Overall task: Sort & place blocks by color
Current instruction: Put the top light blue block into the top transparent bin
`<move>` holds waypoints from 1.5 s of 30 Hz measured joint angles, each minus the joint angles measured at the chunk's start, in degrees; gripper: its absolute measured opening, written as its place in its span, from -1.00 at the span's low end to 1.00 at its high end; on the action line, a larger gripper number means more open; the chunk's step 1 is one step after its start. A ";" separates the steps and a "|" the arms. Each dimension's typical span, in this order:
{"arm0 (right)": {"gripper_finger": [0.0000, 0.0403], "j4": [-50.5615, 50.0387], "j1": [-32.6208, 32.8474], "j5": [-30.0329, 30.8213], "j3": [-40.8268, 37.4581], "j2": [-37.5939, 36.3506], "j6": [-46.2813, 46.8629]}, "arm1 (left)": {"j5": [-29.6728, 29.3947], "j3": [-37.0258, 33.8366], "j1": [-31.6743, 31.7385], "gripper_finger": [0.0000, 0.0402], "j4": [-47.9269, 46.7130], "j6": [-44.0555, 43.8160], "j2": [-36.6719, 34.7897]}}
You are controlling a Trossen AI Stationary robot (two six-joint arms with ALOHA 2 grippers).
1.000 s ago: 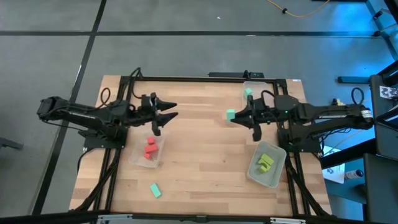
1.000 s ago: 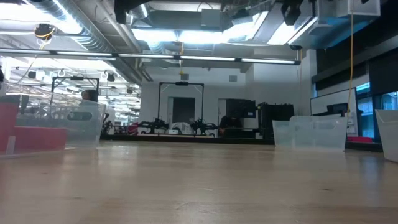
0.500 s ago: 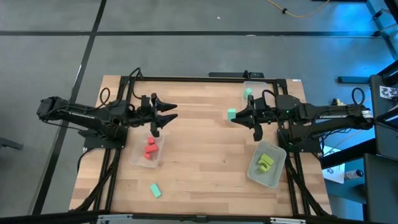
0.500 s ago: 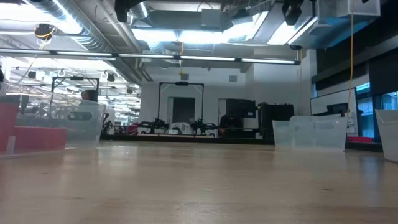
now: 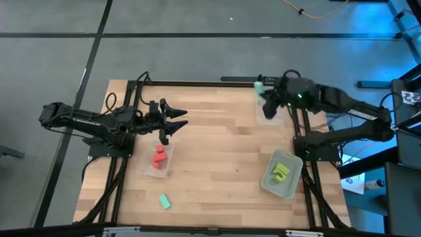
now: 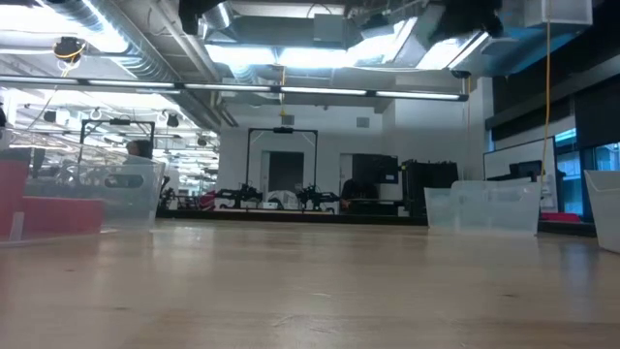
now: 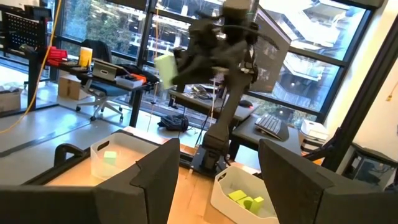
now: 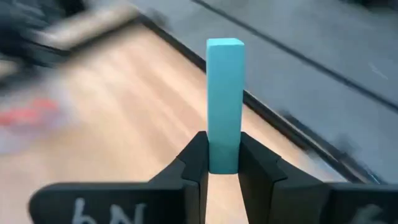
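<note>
My right gripper (image 5: pixel 262 91) is over the table's far right corner, shut on a mint block (image 5: pixel 258 84). From the left wrist view, that block (image 7: pixel 165 66) sits high above a clear tray (image 7: pixel 99 163) with one mint block (image 7: pixel 111 157) in it. My left gripper (image 5: pixel 181 117) is open and hovers near the table's left middle, beside the tray of red blocks (image 5: pixel 158 158). A second tray holds yellow-green blocks (image 5: pixel 281 172). One mint block (image 5: pixel 164 201) lies on the table near its near edge. My right gripper pinches the mint block by one end (image 8: pixel 224 163) between its two fingers (image 8: pixel 194 163). The rest of the block sticks out past the fingertips, its free end (image 8: pixel 224 46) forward. The block is lifted clear of the table and the tray.
Three clear trays stand on the wooden table: one at the far right (image 5: pixel 276 113) partly under my right arm, one near right (image 5: pixel 266 183), one left of centre (image 5: pixel 146 168). Bare wood lies in the middle. A black frame (image 5: pixel 197 81) runs along the edges.
My right gripper has swung from right of the table's middle toward the far edge, ending over the far right tray, and has carried the mint block along, still shut on it. The wrist has turned on the way.
</note>
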 joint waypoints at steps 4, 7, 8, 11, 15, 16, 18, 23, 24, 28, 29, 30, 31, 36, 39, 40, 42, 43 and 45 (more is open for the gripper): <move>-0.69 -11.67 -9.69 0.52 -1.57 3.61 5.21 | 0.01 0.00 0.00 0.05 0.24 0.00 0.00; -0.69 -13.63 -16.54 -0.88 -8.49 4.96 8.44 | 0.00 0.00 0.00 0.05 0.24 0.02 0.00; -0.69 -12.85 -18.63 -2.07 -11.72 5.14 8.76 | 0.00 0.00 0.00 0.05 0.32 0.02 0.00; -0.69 -7.34 -24.65 -6.87 -20.50 5.27 9.93 | 0.02 0.00 0.02 0.05 1.20 0.02 0.00; -0.69 -0.07 -31.61 -13.96 -26.32 5.91 10.59 | 0.00 0.00 0.02 0.05 1.51 0.02 0.00; -0.69 0.35 -32.69 -14.33 -26.59 6.50 11.15 | 0.00 0.00 0.03 0.05 1.51 0.02 0.00; -0.69 1.62 -34.31 -15.12 -26.59 7.96 11.15 | 0.00 0.00 0.04 0.05 1.51 0.02 0.00; -0.69 3.45 -36.20 -18.37 -25.04 14.48 9.88 | -0.48 0.00 0.04 0.05 1.44 0.02 0.00; -0.69 3.41 -36.73 -18.55 -24.95 16.04 9.61 | -0.99 0.00 0.03 0.05 1.44 0.02 0.00; -0.69 4.05 -39.76 -21.84 -24.71 20.89 8.41 | -2.11 0.00 0.04 0.05 1.49 0.04 0.00; -0.69 4.09 -40.26 -22.23 -24.71 21.65 8.50 | -2.17 0.00 0.04 0.05 1.63 0.04 0.00; -0.69 4.38 -40.69 -22.60 -24.71 22.27 8.48 | -2.29 0.00 0.04 0.05 1.81 0.04 0.00; -0.69 4.91 -40.97 -22.74 -24.71 22.76 8.40 | -2.31 0.00 0.04 0.05 2.15 0.04 0.00; -0.69 5.10 -42.09 -23.16 -24.68 24.06 8.58 | -2.36 0.00 0.04 0.05 2.54 0.04 0.00; -0.69 5.19 -42.08 -23.13 -24.68 24.27 9.90 | -2.36 0.00 0.04 0.05 2.54 0.04 0.00; -0.69 5.57 -42.08 -23.15 -24.68 24.25 10.05 | -2.36 0.00 0.04 0.05 2.54 0.04 0.00; -0.64 6.39 -42.06 -23.18 -24.68 24.25 10.17 | -2.37 0.00 0.04 0.05 2.54 0.05 0.00; -0.57 6.40 -42.08 -23.16 -24.68 24.25 10.19 | -2.37 0.00 0.04 0.05 2.54 0.04 0.00; -0.42 6.38 -42.08 -23.13 -24.68 24.25 11.00 | -2.38 0.00 0.04 0.05 2.54 0.06 0.00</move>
